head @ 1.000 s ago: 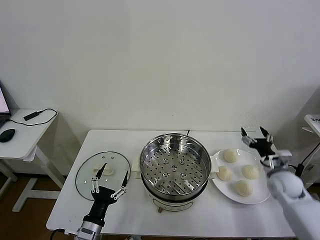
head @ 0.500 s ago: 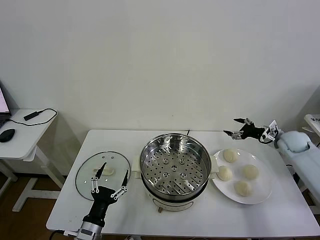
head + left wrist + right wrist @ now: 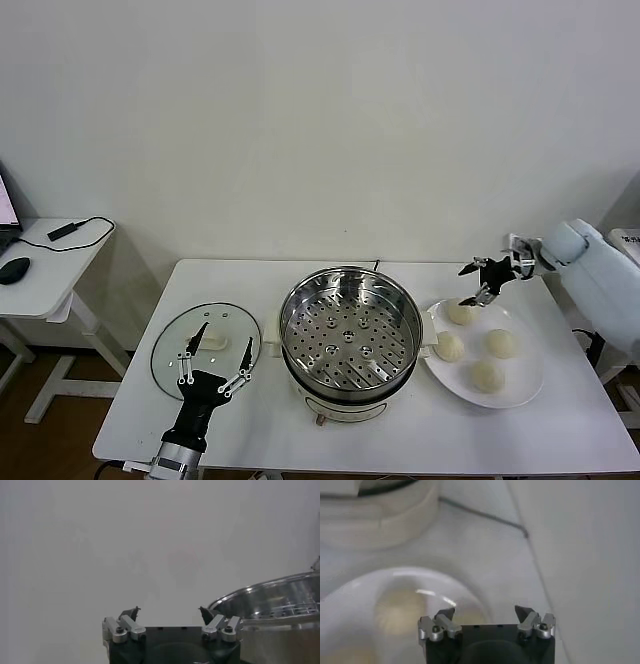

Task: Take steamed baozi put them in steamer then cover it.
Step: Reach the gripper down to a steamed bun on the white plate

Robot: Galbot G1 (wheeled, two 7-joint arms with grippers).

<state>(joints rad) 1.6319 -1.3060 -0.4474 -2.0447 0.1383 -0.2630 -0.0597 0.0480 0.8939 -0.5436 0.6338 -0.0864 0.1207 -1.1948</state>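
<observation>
Table (image 3: 560, 440): white top; bare strips along its near edge and at both front corners.
Steamer (image 3: 349, 330): shiny steel pot at the table's middle, uncovered, perforated tray bare; white base reaches close to the near edge. Its rim also shows in the left wrist view (image 3: 270, 597).
Cover (image 3: 205, 338): clear glass lid lying flat on the table, to the robot's left of the steamer, rim just beside the pot's base; white handle at its centre.
Plate (image 3: 525, 385): white, round, to the robot's right of the steamer, its edge close to the pot's side handle.
Steamed baozi (image 3: 484, 345): four cream-white buns on the plate, spaced apart, none in the pot.
Right gripper (image 3: 481, 281): reaching in from the right over the plate's far edge, fingers spread wide, nothing between them; tips just above the farthest bun. Seen from its own wrist (image 3: 484, 613), jaws apart over the plate rim and a pale bun.
Left gripper (image 3: 214, 362): raised over the table's near edge, by the cover's near rim, fingers wide, holding nothing; open air above it.
Side desk (image 3: 45, 262): off the table's left end, well apart.
</observation>
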